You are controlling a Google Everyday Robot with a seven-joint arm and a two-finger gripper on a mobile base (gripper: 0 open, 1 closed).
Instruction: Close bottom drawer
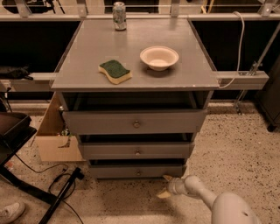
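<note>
The grey cabinet has three drawers, all pulled out a little. The bottom drawer point(138, 171) is the narrowest front, near the floor, with a small round knob at its centre. A dark gap shows above its front panel. My gripper point(166, 186) hangs low at the drawer's right corner, just in front of and below the panel. Its two pale fingers stand spread apart with nothing between them. My white arm point(210, 200) runs from the bottom right of the view.
The cabinet top point(87, 65) carries a green sponge point(114, 71), a white bowl point(159, 57) and a can point(119, 9). A cardboard box point(54, 140) stands at the left. Cables and a black stand point(61, 192) lie on the speckled floor. A shoe point(11, 212) shows at bottom left.
</note>
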